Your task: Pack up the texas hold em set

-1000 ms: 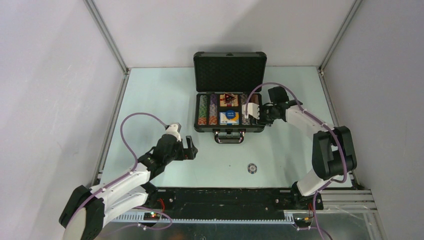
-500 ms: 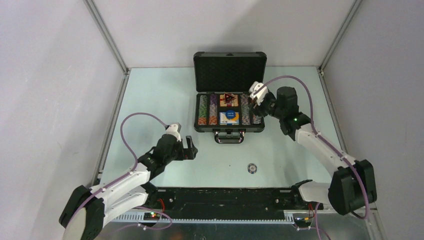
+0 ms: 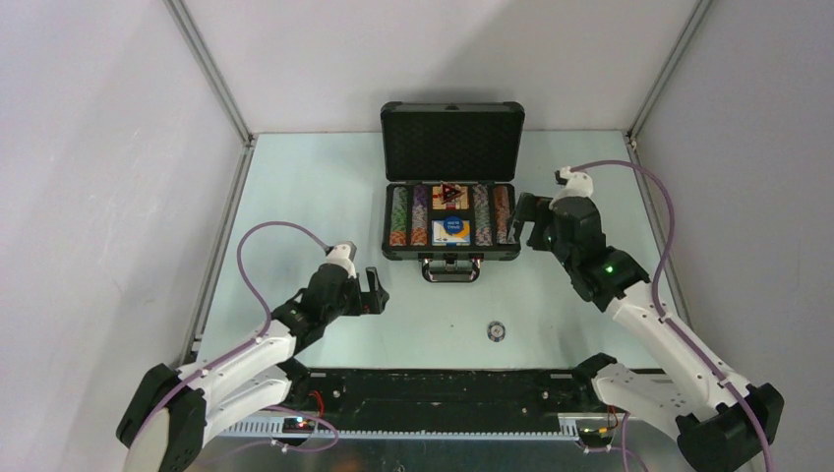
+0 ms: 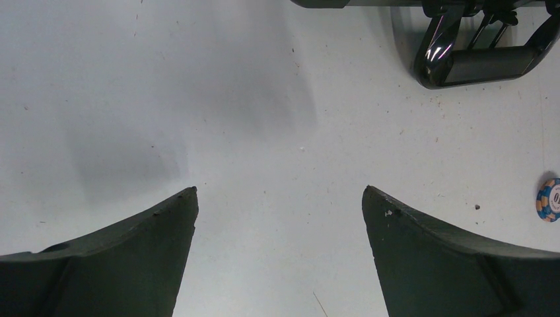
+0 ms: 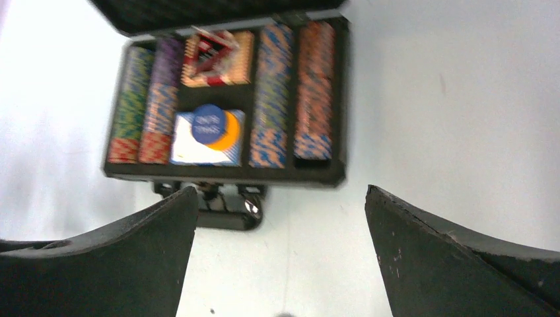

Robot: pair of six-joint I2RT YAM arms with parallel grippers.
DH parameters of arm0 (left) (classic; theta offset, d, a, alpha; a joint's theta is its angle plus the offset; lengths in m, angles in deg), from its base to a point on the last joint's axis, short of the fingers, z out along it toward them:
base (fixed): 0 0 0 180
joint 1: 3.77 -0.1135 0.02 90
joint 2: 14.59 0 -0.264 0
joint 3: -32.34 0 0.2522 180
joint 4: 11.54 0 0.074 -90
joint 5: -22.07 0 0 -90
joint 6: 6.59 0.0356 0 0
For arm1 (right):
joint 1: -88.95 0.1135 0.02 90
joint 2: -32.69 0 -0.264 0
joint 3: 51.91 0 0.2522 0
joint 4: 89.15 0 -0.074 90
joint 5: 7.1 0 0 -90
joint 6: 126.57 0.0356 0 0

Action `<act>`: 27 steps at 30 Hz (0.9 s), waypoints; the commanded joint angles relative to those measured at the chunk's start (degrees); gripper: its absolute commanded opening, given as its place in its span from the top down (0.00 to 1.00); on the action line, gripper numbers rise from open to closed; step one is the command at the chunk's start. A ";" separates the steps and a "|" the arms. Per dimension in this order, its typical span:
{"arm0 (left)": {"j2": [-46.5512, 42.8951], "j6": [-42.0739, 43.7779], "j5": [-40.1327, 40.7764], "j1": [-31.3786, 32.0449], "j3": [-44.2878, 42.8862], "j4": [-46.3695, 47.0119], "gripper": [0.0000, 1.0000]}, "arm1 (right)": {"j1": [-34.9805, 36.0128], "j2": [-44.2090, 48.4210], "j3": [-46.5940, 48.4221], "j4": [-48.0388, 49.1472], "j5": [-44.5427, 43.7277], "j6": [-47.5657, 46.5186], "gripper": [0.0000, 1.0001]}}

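briefcase (image 3: 450, 254): far centre of the table (image 3: 325, 197), lid (image 3: 450, 141) up, tray nearly full.
risk, lid: shutting it now strands the loose chip (image 3: 496, 331), which lies alone near of the handle (image 3: 451, 270), slightly right.
risk, chip rows (image 5: 271, 99): a careless drop may knock chips out of their slots.
risk, loose chip: flat and thin; the fingers may skid it away.
right gripper (image 3: 528, 221): jaws apart, empty, just right of the briefcase.
left gripper (image 3: 372, 291): jaws apart, empty, near-left of the briefcase.
count, briefcase: one.
count, grippers: two.
count, chip rows: four.
count, red card box (image 5: 239, 66): one.
count, buttons (image 5: 206, 125): two seen, blue over orange; blurred.
count, loose chip: one.
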State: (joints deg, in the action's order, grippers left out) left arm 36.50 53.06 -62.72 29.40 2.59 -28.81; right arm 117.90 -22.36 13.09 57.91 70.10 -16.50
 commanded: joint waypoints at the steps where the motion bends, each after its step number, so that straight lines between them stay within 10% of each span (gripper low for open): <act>1: 0.40 1.46 -0.12 -0.47 -2.65 2.31 0.02 | -0.32 2.95 0.26 -13.76 -8.18 7.58 0.01; 15: 1.04 1.62 -0.27 -0.49 -3.08 2.29 0.02 | 2.14 3.25 -3.87 -22.78 -4.66 19.36 0.01; 27: 1.53 1.69 -0.20 -0.49 -3.26 2.28 0.02 | 23.59 -8.60 -7.50 -25.37 -10.54 31.61 0.01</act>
State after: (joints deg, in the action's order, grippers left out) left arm 37.92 53.50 -62.72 29.29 1.52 -28.59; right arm 136.37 -28.63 6.14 33.54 64.02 9.25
